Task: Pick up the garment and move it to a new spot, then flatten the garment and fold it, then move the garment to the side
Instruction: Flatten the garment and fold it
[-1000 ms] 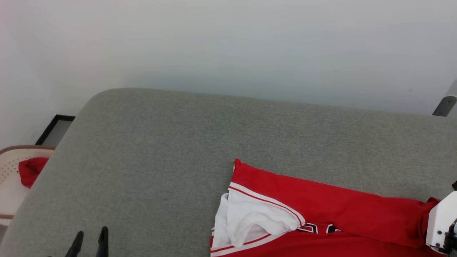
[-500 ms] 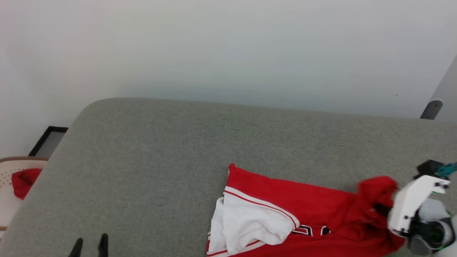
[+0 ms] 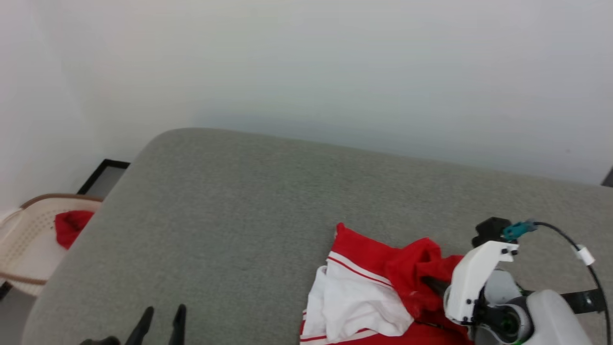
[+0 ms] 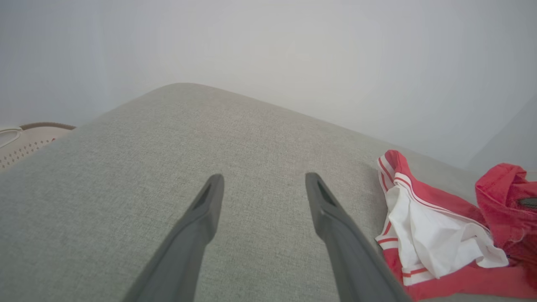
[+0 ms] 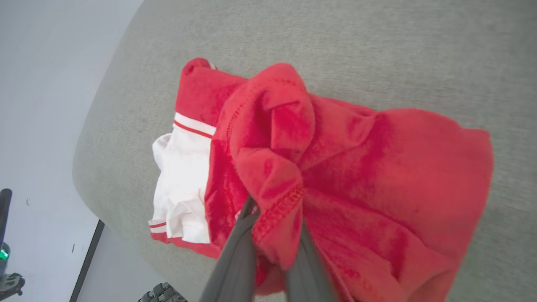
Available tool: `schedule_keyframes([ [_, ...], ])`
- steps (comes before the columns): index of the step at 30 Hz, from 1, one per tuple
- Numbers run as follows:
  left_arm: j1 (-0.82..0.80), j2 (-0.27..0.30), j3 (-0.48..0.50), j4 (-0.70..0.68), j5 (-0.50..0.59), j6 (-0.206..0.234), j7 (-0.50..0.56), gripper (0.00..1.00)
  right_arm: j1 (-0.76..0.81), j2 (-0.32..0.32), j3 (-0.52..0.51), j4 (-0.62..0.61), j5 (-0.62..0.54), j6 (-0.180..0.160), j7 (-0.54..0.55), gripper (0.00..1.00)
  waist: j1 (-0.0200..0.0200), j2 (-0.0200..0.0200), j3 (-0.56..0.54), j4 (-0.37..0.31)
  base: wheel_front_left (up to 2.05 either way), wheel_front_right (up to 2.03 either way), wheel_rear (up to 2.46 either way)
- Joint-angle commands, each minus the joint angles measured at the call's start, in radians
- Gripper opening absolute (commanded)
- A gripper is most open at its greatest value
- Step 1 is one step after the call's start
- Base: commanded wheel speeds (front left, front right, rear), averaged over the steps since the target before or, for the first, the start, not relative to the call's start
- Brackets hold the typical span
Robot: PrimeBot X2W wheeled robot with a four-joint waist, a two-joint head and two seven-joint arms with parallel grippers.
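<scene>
The garment (image 5: 377,167) lies on the near right part of the grey upholstered surface (image 3: 239,215), and a bunched fold of its red body is pinched between the two dark fingers of the right gripper (image 5: 275,228), which are closed tight on the stitched hem. The fold stands raised above the rest of the shirt, just beside the white sleeve panel and its red-and-white striped band. The left gripper (image 4: 264,178) hovers over bare surface well apart from the garment, its fingers spread wide and holding nothing. The shirt is a soft, slightly fleecy knit that creases into rounded folds. The surface is a coarse woven grey fabric with a rounded corner. At the far left, a cream perforated basket (image 3: 28,230) holds a small red cloth (image 3: 69,227). One second earlier the red body lay flat and stretched out toward the right edge; it is now gathered up near the sleeve, and the right arm has come further into the head view.
</scene>
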Motion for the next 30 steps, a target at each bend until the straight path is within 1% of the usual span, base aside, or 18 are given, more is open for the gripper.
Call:
schedule_keyframes([
  [1, -0.014, 0.003, -0.013, 0.007, -0.007, -0.003, -0.001, 1.0, -0.014, 0.008, 0.01, 0.012, -0.014, -0.001, -0.012, 0.0, 0.0, 0.0, -0.009, 0.038, 0.0, 0.0, 0.0],
  [5, -0.04, 0.006, -0.046, 0.017, -0.018, -0.003, -0.001, 1.0, -0.039, 0.022, 0.039, 0.067, -0.015, -0.001, -0.053, 0.0, 0.0, 0.0, -0.008, 0.074, 0.0, 0.0, 0.0],
  [7, -0.05, 0.006, -0.061, 0.021, -0.019, -0.003, -0.001, 1.0, -0.053, 0.024, 0.075, 0.096, 0.012, -0.001, -0.08, 0.0, 0.0, 0.0, -0.007, 0.09, 0.0, 0.0, 0.0],
  [8, -0.05, 0.006, -0.061, 0.021, -0.019, -0.003, -0.001, 1.0, -0.053, 0.024, 0.075, 0.096, 0.012, -0.001, -0.08, 0.0, 0.0, 0.0, -0.007, 0.09, 0.0, 0.0, 0.0],
  [13, -0.071, 0.003, -0.083, 0.033, -0.034, -0.003, -0.001, 1.0, -0.095, 0.023, 0.168, 0.186, 0.084, -0.001, -0.159, 0.0, 0.0, 0.0, -0.002, 0.122, 0.0, 0.0, 0.0],
  [21, -0.086, -0.007, -0.092, 0.045, -0.042, -0.003, -0.001, 1.0, -0.171, 0.024, 0.307, 0.347, 0.138, -0.001, -0.279, 0.0, 0.0, 0.0, 0.006, 0.138, 0.0, 0.0, 0.0],
  [22, -0.087, -0.008, -0.092, 0.047, -0.043, -0.003, -0.001, 1.0, -0.181, 0.024, 0.325, 0.364, 0.139, -0.001, -0.293, 0.14, 0.0, 0.0, 0.007, 0.138, 0.0, 0.0, 0.0],
  [24, -0.089, -0.01, -0.09, 0.05, -0.048, -0.003, -0.001, 1.0, -0.198, 0.023, 0.355, 0.39, 0.154, -0.001, -0.317, 0.86, 0.0, 0.0, 0.008, 0.137, 0.0, 0.0, 0.0],
  [25, -0.09, -0.01, -0.088, 0.053, -0.05, -0.003, -0.001, 1.0, -0.206, 0.024, 0.373, 0.399, 0.166, -0.001, -0.324, 1.0, 0.0, 0.0, 0.008, 0.136, 0.0, 0.0, 0.0],
  [30, -0.081, -0.011, -0.074, 0.057, -0.055, -0.003, -0.001, 1.0, -0.244, 0.024, 0.443, 0.42, 0.21, -0.001, -0.348, 1.0, 0.0, 0.0, 0.005, 0.12, 0.0, 0.0, 0.0],
])
